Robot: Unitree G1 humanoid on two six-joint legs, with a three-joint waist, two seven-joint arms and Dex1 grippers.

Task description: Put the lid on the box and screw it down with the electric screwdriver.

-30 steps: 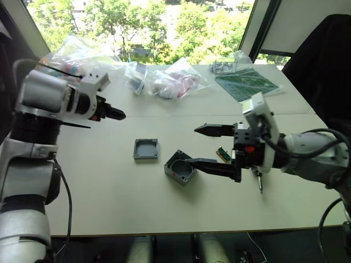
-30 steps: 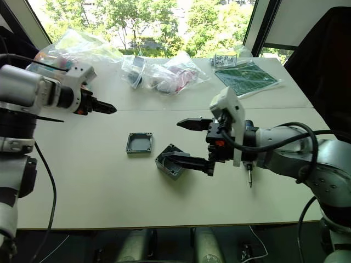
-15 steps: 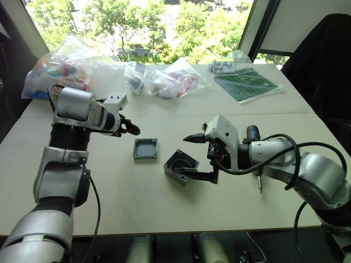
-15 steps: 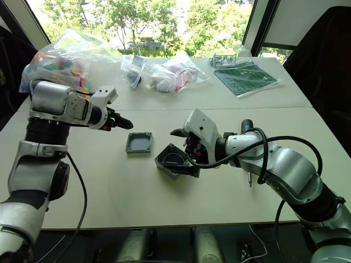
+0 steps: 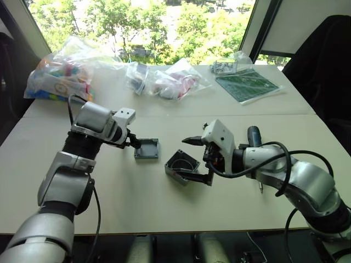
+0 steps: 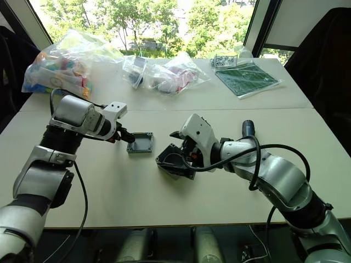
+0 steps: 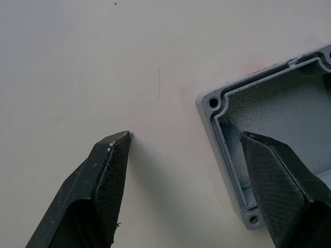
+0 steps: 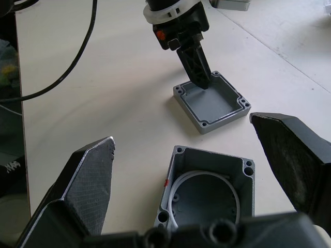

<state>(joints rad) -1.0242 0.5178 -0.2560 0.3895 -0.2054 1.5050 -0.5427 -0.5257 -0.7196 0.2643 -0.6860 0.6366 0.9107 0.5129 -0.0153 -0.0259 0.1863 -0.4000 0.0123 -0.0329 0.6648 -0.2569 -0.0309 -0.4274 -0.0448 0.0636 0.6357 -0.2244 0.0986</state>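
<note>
Shallow square grey plastic lid [image 5: 146,148] is lying open side up on the pale tabletop [image 5: 109,203], mid-table, just left of the deeper square grey plastic box [image 5: 180,166]. Box is sitting tilted, cavity facing up, round ring visible inside. Left gripper [image 7: 181,155] is straddling the lid's near-left rim with fingers spread wide, one finger over the lid's inside, the other over bare table, gripping nothing. Right gripper [image 8: 186,155] is hovering at the box, fingers wide open on either side of it, holding nothing. Black cylindrical electric screwdriver [image 5: 254,137] is lying on the table behind the right forearm. Clear plastic bags [image 5: 164,79] and a green circuit board [image 5: 247,83] are sitting at the far edge.
</note>
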